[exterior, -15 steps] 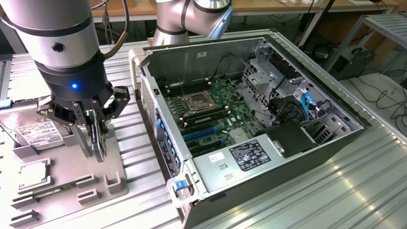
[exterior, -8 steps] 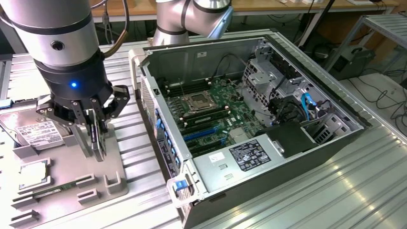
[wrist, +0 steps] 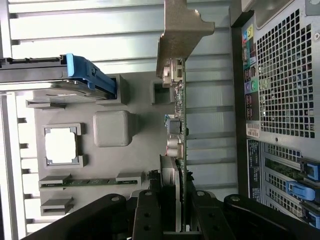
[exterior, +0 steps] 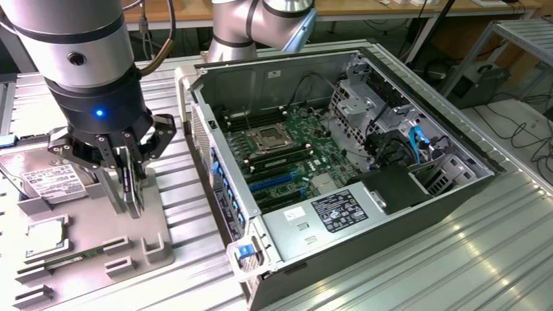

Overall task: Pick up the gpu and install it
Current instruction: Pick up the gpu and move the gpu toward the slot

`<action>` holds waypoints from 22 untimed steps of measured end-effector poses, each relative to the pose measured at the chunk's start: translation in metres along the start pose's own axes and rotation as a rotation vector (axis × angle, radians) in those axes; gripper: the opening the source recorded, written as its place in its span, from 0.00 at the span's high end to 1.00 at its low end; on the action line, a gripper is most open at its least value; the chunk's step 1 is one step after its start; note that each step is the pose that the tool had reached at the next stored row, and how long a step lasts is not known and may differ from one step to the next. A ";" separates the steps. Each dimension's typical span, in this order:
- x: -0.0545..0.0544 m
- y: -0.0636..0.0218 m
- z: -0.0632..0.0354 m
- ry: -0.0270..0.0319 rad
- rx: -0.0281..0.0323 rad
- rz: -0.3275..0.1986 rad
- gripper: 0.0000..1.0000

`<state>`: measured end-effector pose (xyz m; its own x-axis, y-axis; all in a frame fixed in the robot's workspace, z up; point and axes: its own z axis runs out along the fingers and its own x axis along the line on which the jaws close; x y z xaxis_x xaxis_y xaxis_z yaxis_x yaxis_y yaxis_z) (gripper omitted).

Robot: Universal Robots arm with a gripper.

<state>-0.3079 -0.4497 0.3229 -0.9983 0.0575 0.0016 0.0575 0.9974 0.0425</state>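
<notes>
The arm (exterior: 74, 35) is standing nearly upright at ten o'clock in the exterior view. Its silver-and-black wrist (exterior: 90, 97) is pointing straight down, and a small blue light (exterior: 100, 113) is glowing on its black collar. A second grey link (exterior: 259, 19) of the same arm is bending across at twelve o'clock. Below the wrist, at nine o'clock, the black gripper (exterior: 125, 170) is hanging with its fingers (exterior: 160, 139) drawn in and angled downward. In the wrist view the gripper (wrist: 175, 222) is reaching in from six o'clock. Its two inner fingers (wrist: 146, 215) are pressing on either face of the gpu (wrist: 181, 115), holding it edge-on between them.
</notes>
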 end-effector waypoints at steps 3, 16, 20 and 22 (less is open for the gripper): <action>0.000 0.0001 -0.0006 0.0000 0.0000 0.000 0.72; 0.000 0.0005 -0.0126 0.0000 0.0001 0.000 0.72; 0.000 0.0008 -0.0179 0.0001 0.0001 0.000 0.72; 0.000 0.0009 -0.0205 0.0000 0.0001 0.000 0.72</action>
<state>-0.3078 -0.4497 0.3434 -0.9983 0.0575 0.0016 0.0575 0.9974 0.0424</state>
